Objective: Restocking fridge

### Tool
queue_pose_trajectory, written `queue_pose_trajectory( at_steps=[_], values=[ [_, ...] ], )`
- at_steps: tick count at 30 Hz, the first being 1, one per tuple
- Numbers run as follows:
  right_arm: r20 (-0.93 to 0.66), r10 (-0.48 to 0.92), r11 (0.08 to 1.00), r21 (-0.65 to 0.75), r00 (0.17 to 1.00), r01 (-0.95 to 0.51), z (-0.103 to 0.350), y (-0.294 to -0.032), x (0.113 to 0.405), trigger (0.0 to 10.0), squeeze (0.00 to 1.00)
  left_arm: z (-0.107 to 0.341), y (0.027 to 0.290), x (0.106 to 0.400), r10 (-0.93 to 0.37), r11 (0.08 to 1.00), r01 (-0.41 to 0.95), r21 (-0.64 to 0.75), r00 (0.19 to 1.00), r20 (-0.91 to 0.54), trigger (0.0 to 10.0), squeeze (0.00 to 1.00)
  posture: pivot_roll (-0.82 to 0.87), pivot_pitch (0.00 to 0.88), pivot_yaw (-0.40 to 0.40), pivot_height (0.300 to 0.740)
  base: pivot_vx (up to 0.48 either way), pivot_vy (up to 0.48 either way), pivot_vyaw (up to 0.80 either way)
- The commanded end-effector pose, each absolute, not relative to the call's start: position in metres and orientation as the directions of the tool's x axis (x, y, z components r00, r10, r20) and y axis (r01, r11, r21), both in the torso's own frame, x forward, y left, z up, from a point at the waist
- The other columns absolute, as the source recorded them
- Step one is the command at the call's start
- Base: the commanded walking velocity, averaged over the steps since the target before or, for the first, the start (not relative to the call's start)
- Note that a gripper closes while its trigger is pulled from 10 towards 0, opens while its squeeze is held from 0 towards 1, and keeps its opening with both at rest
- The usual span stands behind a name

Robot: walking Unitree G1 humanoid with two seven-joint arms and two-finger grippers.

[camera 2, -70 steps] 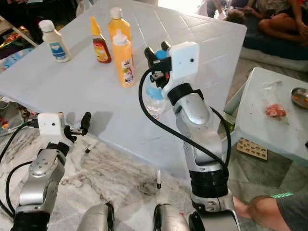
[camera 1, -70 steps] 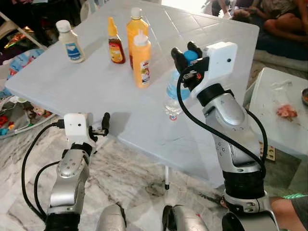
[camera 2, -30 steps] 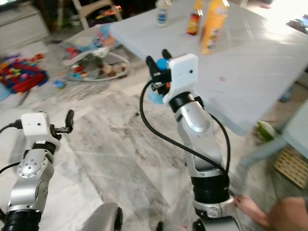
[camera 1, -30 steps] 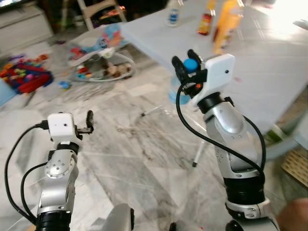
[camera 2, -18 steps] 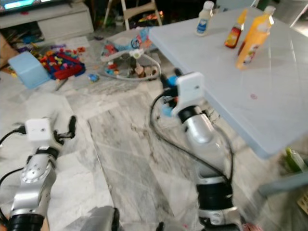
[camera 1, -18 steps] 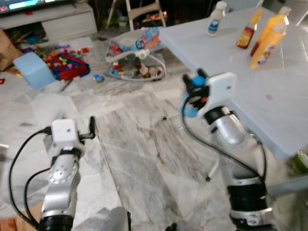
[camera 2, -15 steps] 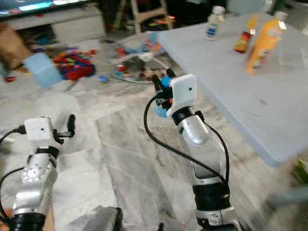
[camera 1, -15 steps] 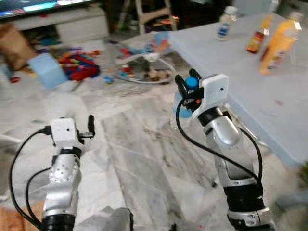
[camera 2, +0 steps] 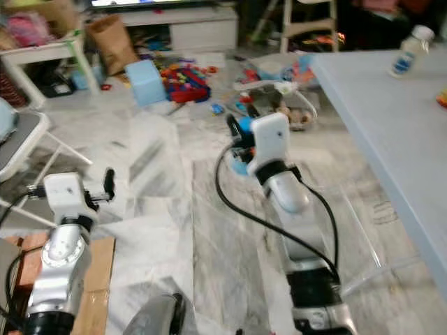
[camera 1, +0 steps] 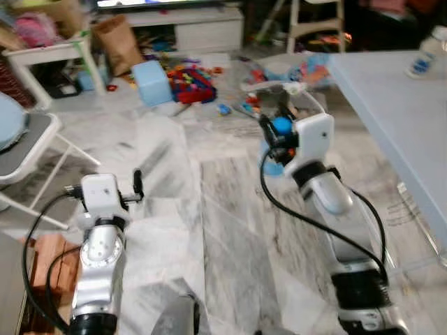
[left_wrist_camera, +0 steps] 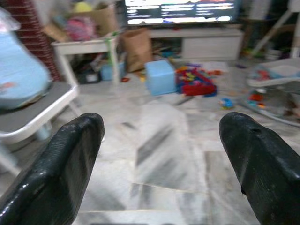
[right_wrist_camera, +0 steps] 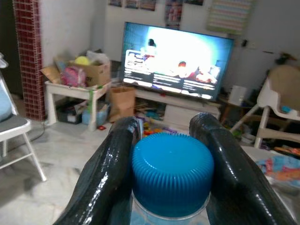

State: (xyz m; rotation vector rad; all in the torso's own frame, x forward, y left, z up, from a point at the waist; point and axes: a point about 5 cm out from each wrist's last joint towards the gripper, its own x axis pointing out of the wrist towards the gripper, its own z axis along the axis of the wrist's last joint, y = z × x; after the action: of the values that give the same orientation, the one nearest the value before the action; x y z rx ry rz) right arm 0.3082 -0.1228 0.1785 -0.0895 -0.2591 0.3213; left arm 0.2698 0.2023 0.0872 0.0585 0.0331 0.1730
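1. A clear water bottle (right_wrist_camera: pixel 171 176) with a ribbed blue cap is held up in front of the robot's chest, pinched just under the cap by the right gripper (camera 1: pixel 279 129); its two black fingers (right_wrist_camera: pixel 112 161) press against either side of the neck, and the bottle body hangs below them over the floor.

2. The left gripper (left_wrist_camera: pixel 161 159) is held forward at waist height with nothing in it — its two black fingers stand wide apart over bare marble floor (camera 1: pixel 223 230).

3. The pale blue table (camera 2: pixel 391 118) runs along the robot's right side, with a white bottle (camera 2: pixel 405 52) standing near its far edge.

4. Ahead lie a heap of coloured toy bricks (camera 1: pixel 188 80), a light blue box (camera 1: pixel 151 82), a brown paper bag (camera 2: pixel 112 42), a low white TV stand (camera 2: pixel 188 24) and a folding chair (camera 1: pixel 24 150) to the left; no fridge can be made out.

5. Judgement: this looks like the carrying step, bottle on its way to the fridge — the head views are slightly blurred, so the grip should stay firm on the neck and the bottle upright, with the walking path kept away from the toys and the table leg (camera 2: pixel 370 262)
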Motion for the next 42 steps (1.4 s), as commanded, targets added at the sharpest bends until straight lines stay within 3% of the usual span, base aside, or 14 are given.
queue_pose_trajectory(
  at_steps=[1,31,42],
  values=[
    [0.275,0.348,0.937,-0.13,0.896,-0.324,0.186,-0.114,0.308,10.0,0.0,0.085,0.209,0.268,0.195,0.98,-0.192,0.057,0.98,-0.042,10.0,0.0,0.04,0.073,-0.029,0.74,0.0,0.0,0.8],
    [0.277,0.385,0.923,-0.129,0.881,-0.363,0.186,-0.11,0.309,10.0,0.0,0.084,0.241,0.267,0.372,0.921,-0.366,0.129,0.928,-0.02,10.0,0.0,0.04,0.077,-0.034,0.74,0.0,0.0,0.8],
    [0.276,0.382,0.924,-0.11,0.882,-0.366,0.185,-0.112,0.309,10.0,0.0,0.082,0.238,0.268,0.349,0.933,-0.344,0.108,0.937,-0.032,10.0,0.0,0.04,0.073,-0.037,0.74,0.0,0.467,0.7]
  ],
)
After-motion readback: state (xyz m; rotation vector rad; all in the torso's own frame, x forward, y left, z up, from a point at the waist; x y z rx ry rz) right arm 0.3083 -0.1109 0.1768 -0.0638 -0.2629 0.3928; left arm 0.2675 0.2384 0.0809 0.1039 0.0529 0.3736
